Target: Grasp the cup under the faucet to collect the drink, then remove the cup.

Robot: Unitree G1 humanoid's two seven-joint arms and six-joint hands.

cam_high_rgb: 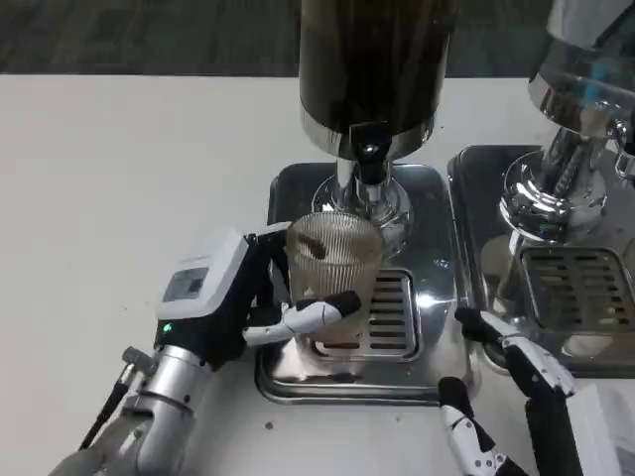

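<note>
We are gripping the ribbed glass cup (333, 266) with our left hand (238, 297), fingers wrapping its front wall. The cup is standing on the steel drip tray (437, 297), directly beneath the black faucet (369, 159) of the dark dispenser (375, 69). Open white table (119, 198) is lying to the left of the tray. A second dispenser (571, 149) is crowding the right side. Our right hand (511, 397) is hovering at the tray's front right corner, fingers spread and holding nothing.
</note>
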